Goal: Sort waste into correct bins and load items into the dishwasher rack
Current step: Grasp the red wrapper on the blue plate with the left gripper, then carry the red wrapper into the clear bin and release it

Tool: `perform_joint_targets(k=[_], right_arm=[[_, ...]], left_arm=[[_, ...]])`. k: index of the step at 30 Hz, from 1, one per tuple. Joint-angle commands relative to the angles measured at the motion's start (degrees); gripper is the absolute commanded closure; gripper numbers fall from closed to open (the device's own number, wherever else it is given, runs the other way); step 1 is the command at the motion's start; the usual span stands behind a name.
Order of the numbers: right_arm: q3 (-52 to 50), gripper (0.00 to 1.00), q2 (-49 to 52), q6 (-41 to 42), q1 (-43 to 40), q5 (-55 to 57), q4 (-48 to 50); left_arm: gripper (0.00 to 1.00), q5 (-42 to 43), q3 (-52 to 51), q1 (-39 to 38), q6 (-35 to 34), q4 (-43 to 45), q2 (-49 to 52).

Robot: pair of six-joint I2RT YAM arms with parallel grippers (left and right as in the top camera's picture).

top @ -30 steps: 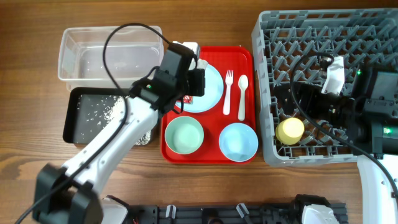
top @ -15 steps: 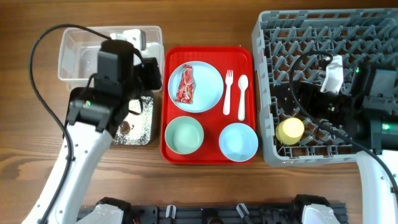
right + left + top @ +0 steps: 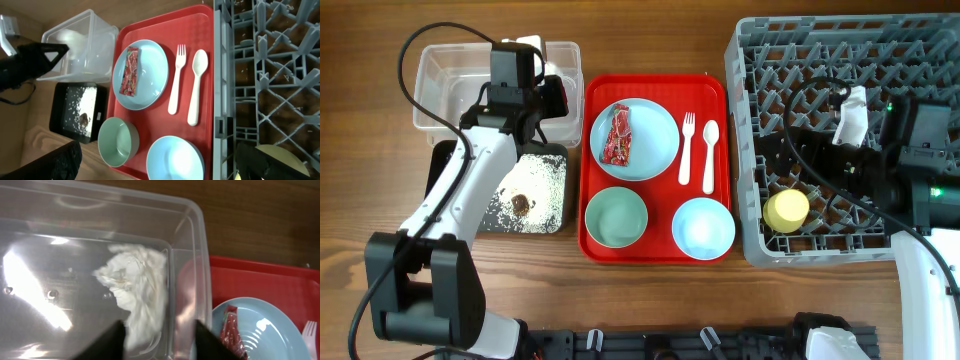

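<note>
L gripper (image 3: 159, 342) spread over crumpled white tissue (image 3: 137, 287) in clear tub (image 3: 200, 255); R gripper (image 3: 160, 167) prob. parted too.

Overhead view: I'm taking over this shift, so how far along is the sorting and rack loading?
Done: the yellow cup sits in the dishwasher rack, rice grains and brown scrap lie in the black tray, and the tissue lies in the clear tub. In hand: nothing; the left pincer hangs open over that tub. Left: the red wrapper on the plate, then plate, mint bowl, light-blue bowl, fork and spoon.
</note>
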Motion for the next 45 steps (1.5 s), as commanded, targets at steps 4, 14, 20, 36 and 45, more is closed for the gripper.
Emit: perform_joint_targets(k=[4, 14, 20, 36, 45], right_arm=[[0.5, 0.0, 1.5, 0.0, -0.1, -0.5, 0.0], [0.5, 0.0, 3.0, 0.0, -0.1, -0.5, 0.0], [0.5, 0.0, 3.1, 1.7, -0.1, -0.6, 0.0], [0.5, 0.0, -10.8, -3.6, -0.1, 12.8, 5.6], [0.5, 0.0, -10.1, -3.6, -0.1, 12.9, 5.7]], left_arm=[[0.34, 10.1, 2.4, -3.0, 0.7, -5.7, -5.5], [0.35, -4.4, 0.3, -18.5, 0.7, -12.4, -2.8], [0.35, -4.7, 0.3, -17.8, 0.7, -6.0, 7.3], [0.66, -4.4, 0.3, -17.5, 0.7, -1.9, 17.9], [0.96, -4.4, 3.6, -17.5, 0.3, -5.4, 11.2]])
